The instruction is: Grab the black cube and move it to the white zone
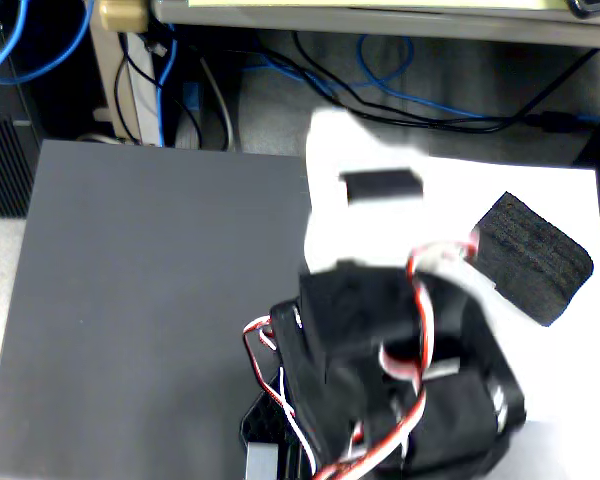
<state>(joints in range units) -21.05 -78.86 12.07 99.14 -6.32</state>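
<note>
Matte grey mat [150, 300] fills the left; glossy black arm [380, 390] with red-white wires rises from bottom centre. Its white tool [380, 200] is overexposed, so I cannot tell its opening or hold. Rough porous cube [532, 258] lies tilted on the paper zone [580, 400], right. Delivery looks done; retreat seems next.

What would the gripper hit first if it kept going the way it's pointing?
Probably the far edge of the mat and paper, straight ahead of the gripper; white glare hides exactly how close they are.
</note>
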